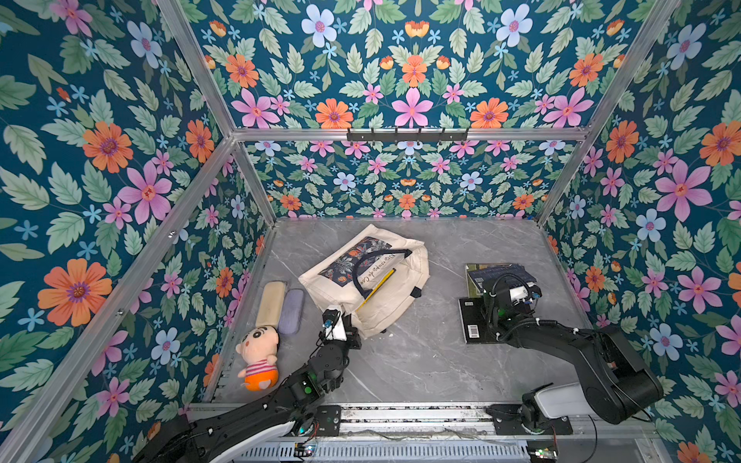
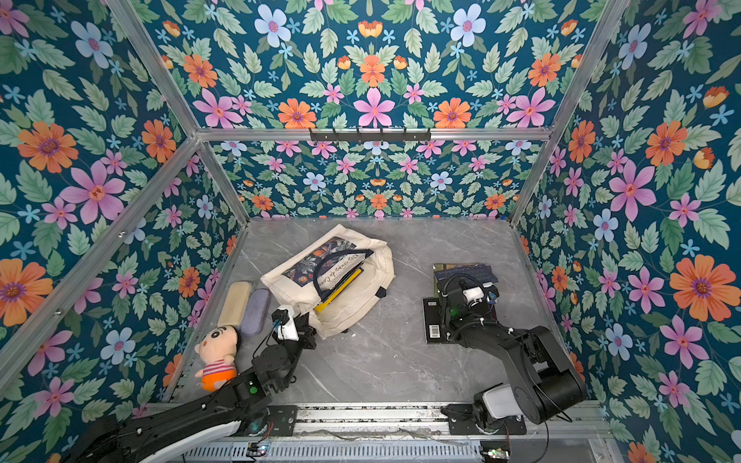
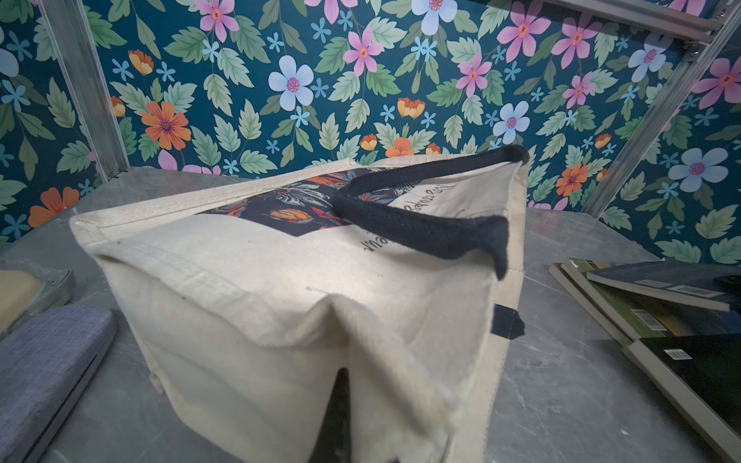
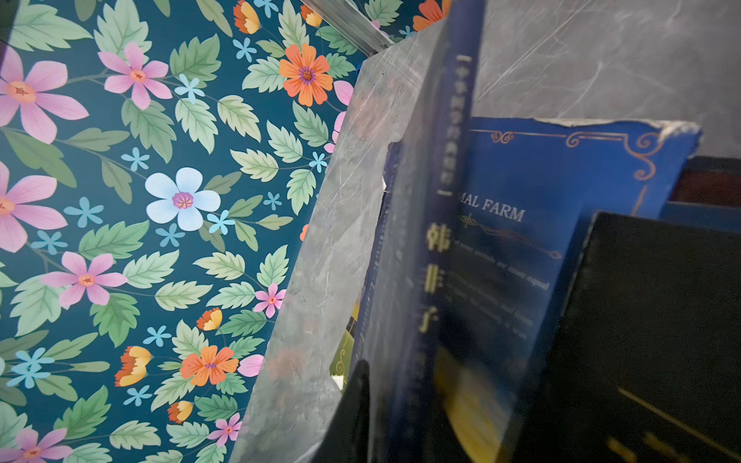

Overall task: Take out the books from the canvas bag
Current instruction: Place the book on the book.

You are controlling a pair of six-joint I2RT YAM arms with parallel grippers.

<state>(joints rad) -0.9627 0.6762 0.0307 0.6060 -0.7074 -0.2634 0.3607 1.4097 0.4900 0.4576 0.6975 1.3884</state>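
**Bag pinned at one corner, at least four books out, one in the mouth**

Top views: the canvas bag [image 1: 363,276] lies on its side mid-table. A yellow-edged book [image 2: 340,286] sits in its mouth. The cursive print on the bag is not legible.
- The left gripper [image 1: 353,320] is clamped tight on the bag's near corner.
- The right gripper [image 1: 506,284] is over a blue book [image 1: 503,271], which lies on a green one. Its fingers are hidden, so I cannot tell their spread or hold.
- A black book [image 1: 473,326] with a white barcode label lies just beside.
- The table [image 1: 421,360] is grey and marble-look. The walls are teal floral paper in an aluminium frame.

Left wrist: bunched cream fabric fills the view, with the navy handle [image 3: 421,224] above it. Barcode stickers show on the stacked books.

Right wrist: a blue cover [image 4: 561,180] reads "MAL FARM". A blurred navy spine [image 4: 435,260] carries gold Chinese characters.
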